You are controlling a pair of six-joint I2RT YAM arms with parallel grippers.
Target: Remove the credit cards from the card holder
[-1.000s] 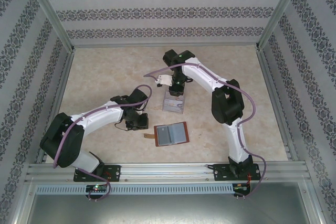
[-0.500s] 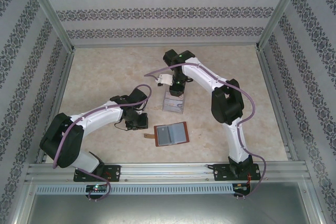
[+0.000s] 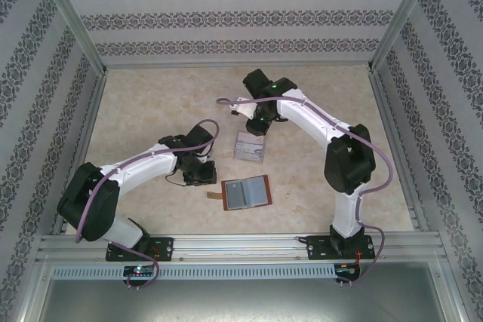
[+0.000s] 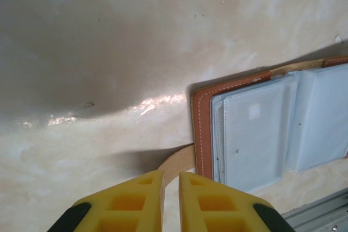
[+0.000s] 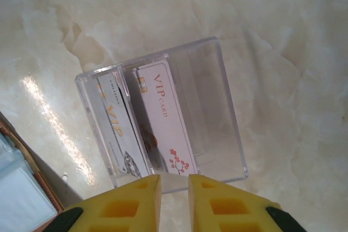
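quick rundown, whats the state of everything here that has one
card holder, open, lying flat on the table, blue-grey inside face up
credit cards, two, out of the holder, lying in the clear tray
clear tray, open-topped, two cards inside
left tool, nearly shut, tips over the holder's side tab
right tool, slightly open, empty, above the tray

Two credit cards [image 5: 163,118] side by side in the tray [image 5: 213,99], behind the card holder [image 3: 246,193].

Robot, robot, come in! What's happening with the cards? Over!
Left gripper jaws nearly shut, empty, beside open reddish-brown leather card holder. Right gripper slightly open, empty, above clear plastic tray holding two pale credit cards. Nothing blocking.
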